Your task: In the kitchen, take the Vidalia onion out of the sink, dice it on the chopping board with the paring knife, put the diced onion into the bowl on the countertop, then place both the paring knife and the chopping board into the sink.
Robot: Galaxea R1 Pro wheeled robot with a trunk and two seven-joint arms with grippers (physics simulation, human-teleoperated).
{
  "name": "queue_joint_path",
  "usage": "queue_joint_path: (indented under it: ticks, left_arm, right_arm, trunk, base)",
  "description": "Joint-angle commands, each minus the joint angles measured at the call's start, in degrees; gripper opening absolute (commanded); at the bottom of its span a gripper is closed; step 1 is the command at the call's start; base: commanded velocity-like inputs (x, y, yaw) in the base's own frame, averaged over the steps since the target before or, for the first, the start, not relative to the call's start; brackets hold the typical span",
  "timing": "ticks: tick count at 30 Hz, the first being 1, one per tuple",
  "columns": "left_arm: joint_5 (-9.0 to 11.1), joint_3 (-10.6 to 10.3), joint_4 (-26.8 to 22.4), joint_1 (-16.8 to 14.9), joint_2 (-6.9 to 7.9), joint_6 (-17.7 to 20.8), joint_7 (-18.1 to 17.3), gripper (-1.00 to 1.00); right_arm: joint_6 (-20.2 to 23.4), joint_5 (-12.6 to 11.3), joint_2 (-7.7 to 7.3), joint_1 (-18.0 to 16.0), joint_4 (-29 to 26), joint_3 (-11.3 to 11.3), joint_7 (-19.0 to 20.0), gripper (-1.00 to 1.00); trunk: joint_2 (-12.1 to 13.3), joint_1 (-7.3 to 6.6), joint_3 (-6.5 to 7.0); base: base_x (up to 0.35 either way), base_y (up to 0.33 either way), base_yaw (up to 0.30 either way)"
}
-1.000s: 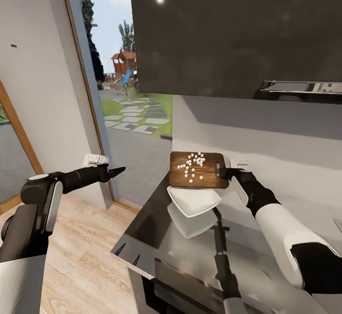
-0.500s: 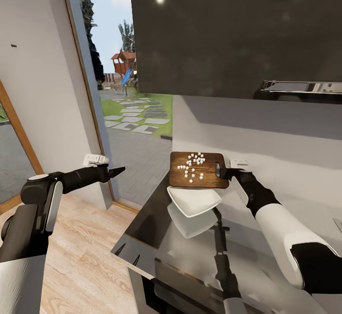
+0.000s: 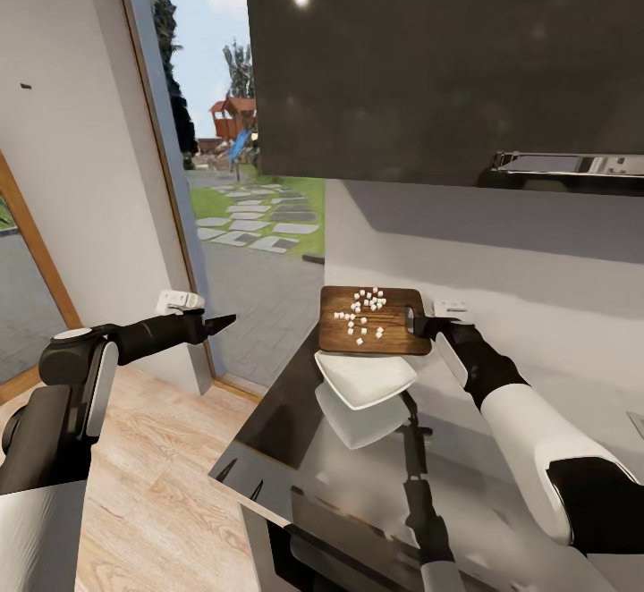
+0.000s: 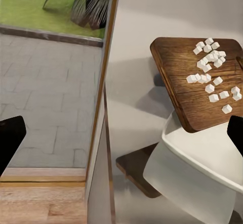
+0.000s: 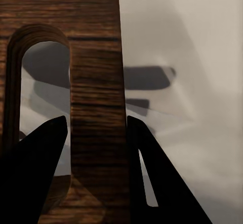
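From my head camera, my right gripper [image 3: 419, 325] is closed on the handle end of the chopping board [image 3: 371, 319], which I hold raised and tilted over the far end of the bench [image 3: 295, 413]. Small white onion cubes [image 3: 362, 310] lie scattered across the board's face. The white bowl [image 3: 365, 378] sits on the bench just beneath the board's near edge, at about 6 o'clock from it, its reflection showing in the glossy top. My left arm reaches out at 9 o'clock, off the bench, over the wood floor [image 3: 152, 476] toward the glass door [image 3: 224, 243]; its gripper [image 3: 219, 321] ends in dark pointed fingers, and I cannot tell from here how far apart they are.

From my left wrist camera, the board [image 4: 202, 82] and its diced onion [image 4: 210, 74] overlap the bowl's rim [image 4: 202, 158]. My two fingertips [image 4: 10, 138] show as dark shapes at opposite edges, spread wide with nothing between them.

From my right wrist camera, my two dark fingers [image 5: 40, 168] pinch the wooden bar [image 5: 96, 107] beside the handle slot [image 5: 43, 77], one finger through the slot, the other on the board's outer edge.
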Motion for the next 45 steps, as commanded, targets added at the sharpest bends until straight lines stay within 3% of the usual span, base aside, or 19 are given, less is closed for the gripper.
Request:
queue_joint_path:
  ticks: [1, 14, 23, 45]
  left_arm:
    - [0.01, 0.07, -0.03, -0.06, -0.01, 0.42, -0.23, 1.0]
    - [0.01, 0.09, -0.03, -0.06, -0.01, 0.41, -0.23, 1.0]
    - [0.01, 0.08, -0.03, -0.06, -0.01, 0.41, -0.23, 1.0]
    - [0.01, 0.03, -0.03, -0.06, -0.01, 0.41, -0.23, 1.0]
  right_arm:
    - [0.24, -0.64, -0.09, -0.05, -0.1, 0.45, -0.43, -1.0]
    - [0.11, -0.64, -0.1, -0.05, 0.58, 0.45, -0.44, -1.0]
    - [-3.88, -0.64, -0.08, -0.05, 2.25, 0.46, -0.43, -1.0]
    - [-4.45, -0.64, -0.09, -0.05, 2.81, 0.45, -0.43, -1.0]
  trunk:
    - [-0.06, 0.01, -0.08]
    - [-0.06, 0.01, -0.08]
    - [-0.06, 0.01, -0.08]
    - [-0.06, 0.01, -0.08]
  base:
    - [0.0, 0.0, 0.0]
    - [0.0, 0.0, 0.0]
    - [0.0, 0.0, 0.0]
    - [0.0, 0.0, 0.0]
